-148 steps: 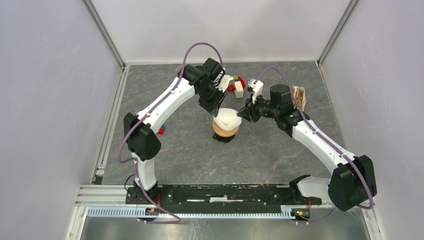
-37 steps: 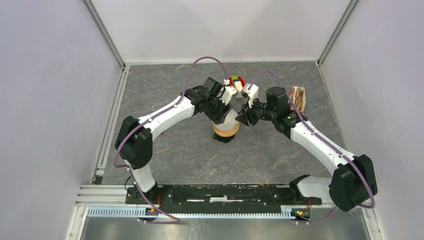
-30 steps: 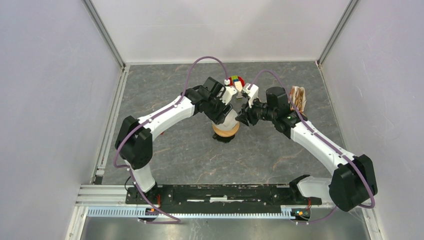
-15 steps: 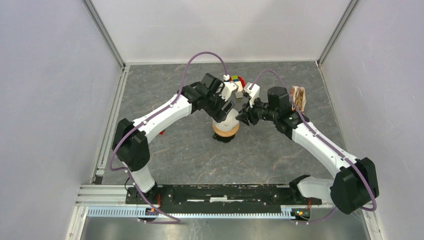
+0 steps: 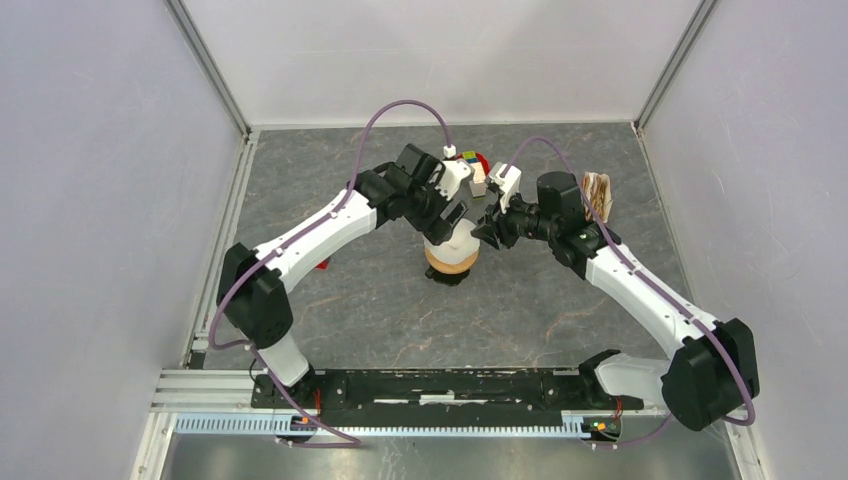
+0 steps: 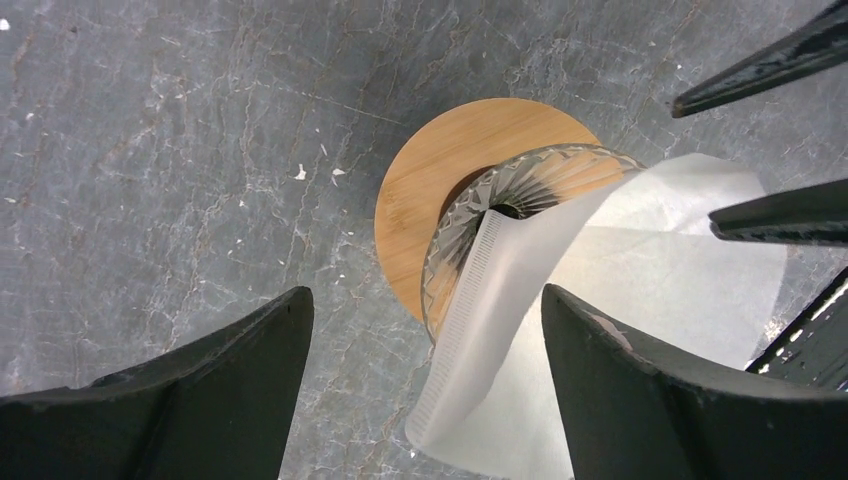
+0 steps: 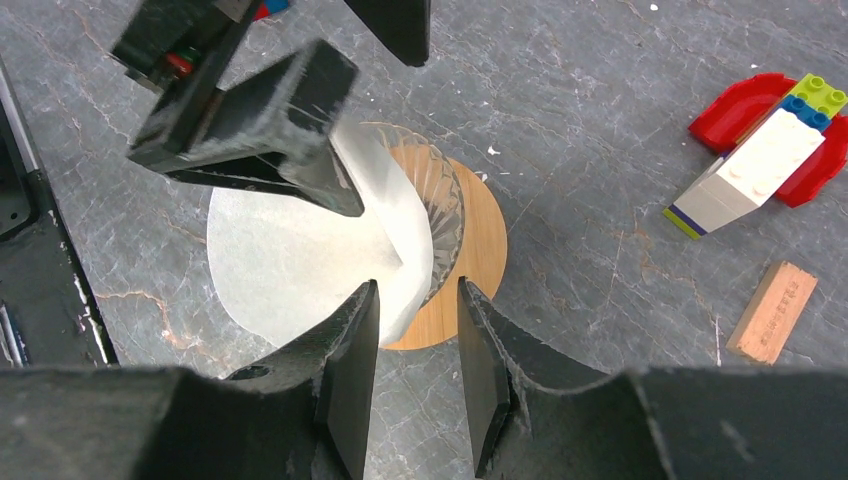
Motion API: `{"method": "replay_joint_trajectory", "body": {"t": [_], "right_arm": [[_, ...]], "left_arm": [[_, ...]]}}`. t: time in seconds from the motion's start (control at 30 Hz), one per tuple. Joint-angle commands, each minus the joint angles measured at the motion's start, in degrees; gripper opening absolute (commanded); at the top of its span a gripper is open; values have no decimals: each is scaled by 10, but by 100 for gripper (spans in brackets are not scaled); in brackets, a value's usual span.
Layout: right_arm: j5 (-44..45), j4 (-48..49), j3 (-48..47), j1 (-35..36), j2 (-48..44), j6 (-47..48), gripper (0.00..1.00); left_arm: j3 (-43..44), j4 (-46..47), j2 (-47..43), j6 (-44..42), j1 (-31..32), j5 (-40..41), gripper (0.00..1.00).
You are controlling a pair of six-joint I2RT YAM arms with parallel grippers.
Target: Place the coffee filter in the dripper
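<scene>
Over on the left, a small red-and-blue piece (image 5: 321, 262) lies half hidden under the left arm, well clear of the work. The left gripper (image 6: 425, 295) hangs right over the clear ribbed glass dripper with its round tan wooden collar (image 6: 420, 190), which stands mid-table on the grey marbled tabletop (image 6: 150, 150). Its jaws are spread wide and grip nothing.

The thin white paper coffee filter (image 6: 640, 290) is only half in. Its point dips into the glass funnel, but most of the fan spills out over one side of the rim. To my eye that is the danger: paper this floppy could crease, or slide out, if nudged off-centre. A hard push might tip the dripper too.

Just right of it, the right gripper (image 7: 418, 290) shows a narrow gap at the filter's edge. I can't tell whether it touches the paper. The two pincers are crowded close and could knock each other.

Beyond them, on the far side, sit red, white and coloured toy blocks (image 7: 770, 140) and a tan wooden block (image 7: 770, 310). They are near, though not in the path. A brown paper stack (image 5: 598, 188) lies far right.
</scene>
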State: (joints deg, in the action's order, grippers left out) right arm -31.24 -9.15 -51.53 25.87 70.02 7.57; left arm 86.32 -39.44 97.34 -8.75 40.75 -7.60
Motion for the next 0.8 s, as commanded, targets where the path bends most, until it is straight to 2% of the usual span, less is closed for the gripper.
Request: {"method": "replay_joint_trajectory", "body": {"t": [0.0, 0.1, 0.43, 0.63, 0.77], "right_arm": [[-6, 10, -27, 1, -8, 1, 41], [-5, 8, -33, 0, -4, 1, 41], [-9, -1, -50, 0, -3, 2, 43], [16, -33, -95, -1, -4, 22, 51], [54, -59, -127, -1, -4, 40, 58]], "left_arm": [[21, 4, -48, -44, 3, 4, 93], [9, 16, -59, -47, 3, 7, 97], [3, 16, -89, -50, 3, -4, 99], [-7, 40, -134, -42, -6, 19, 100], [-13, 53, -159, -14, -43, 19, 100]]}}
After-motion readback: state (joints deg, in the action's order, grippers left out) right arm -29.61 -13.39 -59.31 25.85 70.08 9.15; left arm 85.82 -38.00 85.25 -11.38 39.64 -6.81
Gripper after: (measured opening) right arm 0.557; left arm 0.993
